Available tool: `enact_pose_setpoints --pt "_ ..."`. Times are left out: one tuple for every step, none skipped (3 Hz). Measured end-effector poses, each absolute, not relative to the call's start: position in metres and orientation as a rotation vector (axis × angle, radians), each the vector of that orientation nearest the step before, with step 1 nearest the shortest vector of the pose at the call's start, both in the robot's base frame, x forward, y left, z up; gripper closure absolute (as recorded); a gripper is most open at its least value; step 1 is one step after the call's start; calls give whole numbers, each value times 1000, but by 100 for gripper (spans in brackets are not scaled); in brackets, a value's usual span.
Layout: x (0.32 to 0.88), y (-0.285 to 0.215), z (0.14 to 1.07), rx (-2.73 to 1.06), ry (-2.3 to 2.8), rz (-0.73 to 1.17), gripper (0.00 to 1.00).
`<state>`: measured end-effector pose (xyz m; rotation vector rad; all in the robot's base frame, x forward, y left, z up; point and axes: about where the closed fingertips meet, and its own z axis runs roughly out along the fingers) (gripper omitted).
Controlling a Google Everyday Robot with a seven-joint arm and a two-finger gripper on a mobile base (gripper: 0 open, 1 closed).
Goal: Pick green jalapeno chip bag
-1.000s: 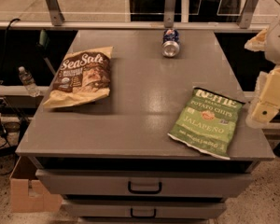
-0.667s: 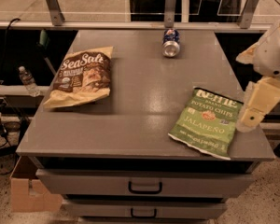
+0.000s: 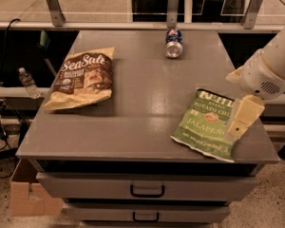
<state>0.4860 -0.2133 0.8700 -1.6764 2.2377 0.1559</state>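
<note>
The green jalapeno chip bag [image 3: 206, 125] lies flat on the right front part of the grey table [image 3: 147, 113], label up. My gripper [image 3: 242, 118] hangs from the white arm coming in from the right. It is over the bag's right edge, a little above it. A cream finger [image 3: 246, 112] overlaps the bag's right side.
A tan and brown sea salt chip bag [image 3: 83, 77] lies on the table's left side. A blue can [image 3: 173, 42] lies on its side at the back centre. A water bottle [image 3: 27, 82] stands left of the table. A cardboard box [image 3: 26, 191] sits on the floor at front left. Drawers are under the tabletop.
My arm and gripper have moved left, from beyond the table's right edge to over the right edge of the green bag. The bags and can have not moved.
</note>
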Motion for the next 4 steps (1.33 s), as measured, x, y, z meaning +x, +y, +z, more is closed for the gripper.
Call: enact_pose_setpoints --pt "491 -212 852 -1668 2217 171 0" --pt "500 -215 835 -1657 2213 176 0" --pt "508 -215 823 -1652 2215 195 18" --pt "512 -214 819 -1653 2213 207 40"
